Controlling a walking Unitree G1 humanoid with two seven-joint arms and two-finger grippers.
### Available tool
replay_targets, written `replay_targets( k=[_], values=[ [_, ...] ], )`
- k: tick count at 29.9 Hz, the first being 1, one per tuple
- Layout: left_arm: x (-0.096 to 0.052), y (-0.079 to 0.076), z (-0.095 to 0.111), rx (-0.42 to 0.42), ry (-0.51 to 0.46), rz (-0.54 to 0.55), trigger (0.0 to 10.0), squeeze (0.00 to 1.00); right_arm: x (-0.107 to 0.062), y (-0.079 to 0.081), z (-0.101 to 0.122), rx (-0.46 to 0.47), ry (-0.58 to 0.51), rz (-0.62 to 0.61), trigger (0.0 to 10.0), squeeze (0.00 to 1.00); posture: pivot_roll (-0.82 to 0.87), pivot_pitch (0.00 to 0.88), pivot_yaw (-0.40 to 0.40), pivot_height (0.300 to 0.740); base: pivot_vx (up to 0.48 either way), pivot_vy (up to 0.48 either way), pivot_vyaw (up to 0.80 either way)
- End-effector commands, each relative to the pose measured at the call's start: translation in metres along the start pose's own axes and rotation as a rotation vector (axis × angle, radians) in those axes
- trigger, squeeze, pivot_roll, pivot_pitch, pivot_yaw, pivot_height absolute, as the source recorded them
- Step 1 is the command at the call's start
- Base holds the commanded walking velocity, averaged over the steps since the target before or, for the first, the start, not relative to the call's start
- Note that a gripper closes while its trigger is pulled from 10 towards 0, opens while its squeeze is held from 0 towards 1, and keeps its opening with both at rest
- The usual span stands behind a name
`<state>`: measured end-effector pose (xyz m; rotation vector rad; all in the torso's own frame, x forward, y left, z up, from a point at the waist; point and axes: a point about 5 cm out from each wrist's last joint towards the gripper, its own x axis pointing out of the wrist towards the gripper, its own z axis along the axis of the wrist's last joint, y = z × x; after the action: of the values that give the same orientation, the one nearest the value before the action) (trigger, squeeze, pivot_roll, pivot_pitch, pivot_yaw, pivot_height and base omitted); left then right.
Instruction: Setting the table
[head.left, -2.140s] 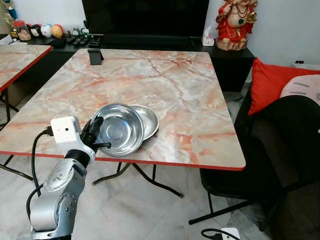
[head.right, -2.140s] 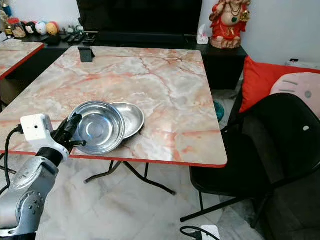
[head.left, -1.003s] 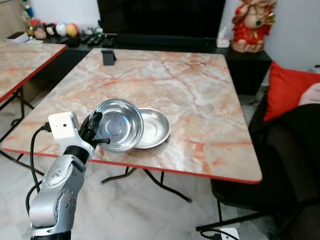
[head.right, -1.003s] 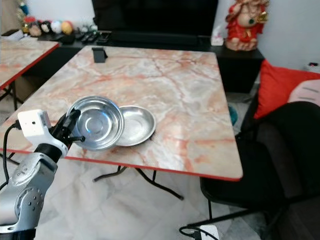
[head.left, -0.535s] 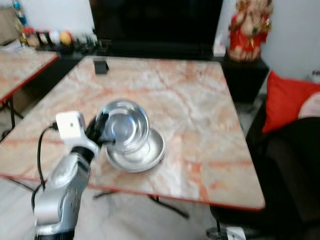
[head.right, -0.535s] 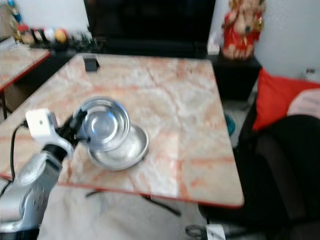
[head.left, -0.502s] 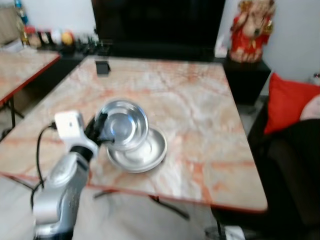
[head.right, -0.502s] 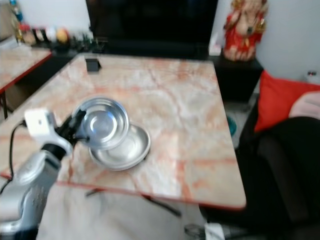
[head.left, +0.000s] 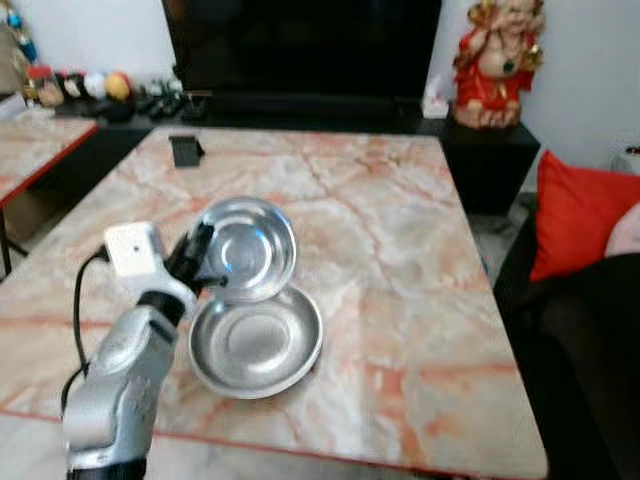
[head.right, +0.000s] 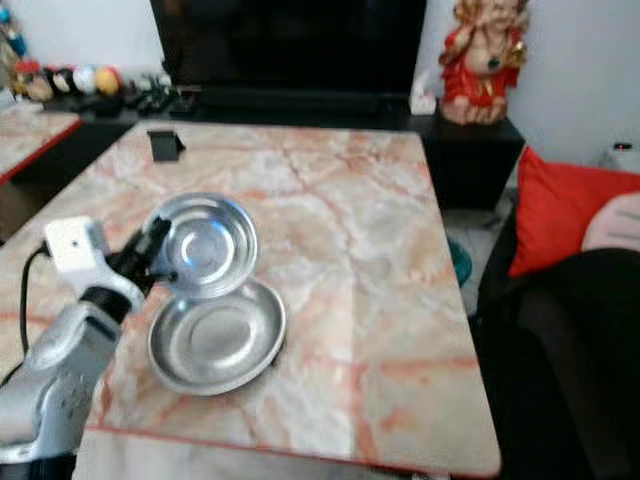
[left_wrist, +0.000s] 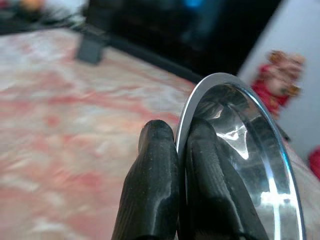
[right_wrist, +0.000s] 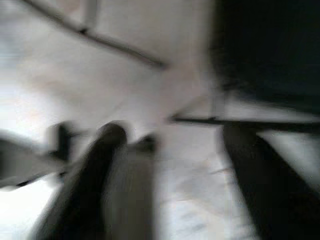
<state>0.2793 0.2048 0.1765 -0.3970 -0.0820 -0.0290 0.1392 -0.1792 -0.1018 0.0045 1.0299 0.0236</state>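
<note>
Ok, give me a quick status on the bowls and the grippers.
Left gripper shut on steel bowl rim, bowl lifted and tilted. Second steel bowl flat on marble table below it. Right gripper blurred, over floor.

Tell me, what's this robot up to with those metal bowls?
It seems to be laying the table. Its left gripper is pinching the rim of one steel bowl, holding it tilted up above the marble table. A second steel bowl sits flat on the table just beneath it, near the front edge. A small black stand sits at the far corner. The right gripper hangs over the floor, too blurred to judge.
</note>
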Motion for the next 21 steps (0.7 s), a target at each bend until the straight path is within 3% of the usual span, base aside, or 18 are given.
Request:
replay_targets(
  k=[1, 10, 14, 21],
  values=[
    [0.003, -0.002, 0.000, -0.070, 0.009, -0.004, 10.0, 0.00, -0.002, -0.006, -0.004, -0.009, 0.015, -0.014, 10.0, 0.00, 0.01, 0.000, 0.001, 0.740, 0.000, 0.000, 0.00],
    [0.000, 0.000, -0.016, -0.228, 0.156, 0.022, 10.0, 0.00, -0.002, -0.006, -0.004, -0.013, 0.018, -0.009, 10.0, 0.00, 0.00, 0.000, 0.005, 0.740, 0.000, 0.000, 0.00],
    [-0.009, -0.004, -0.022, -0.182, 0.250, -0.044, 10.0, 0.00, -0.002, -0.005, -0.005, -0.015, 0.022, -0.006, 10.0, 0.00, 0.01, 0.000, 0.008, 0.740, 0.000, 0.000, 0.00],
    [-0.017, -0.002, -0.035, -0.099, 0.390, -0.050, 10.0, 0.00, -0.002, -0.005, -0.006, -0.020, 0.026, 0.001, 10.0, 0.00, 0.01, 0.000, 0.011, 0.740, 0.000, 0.000, 0.00]
  ],
)
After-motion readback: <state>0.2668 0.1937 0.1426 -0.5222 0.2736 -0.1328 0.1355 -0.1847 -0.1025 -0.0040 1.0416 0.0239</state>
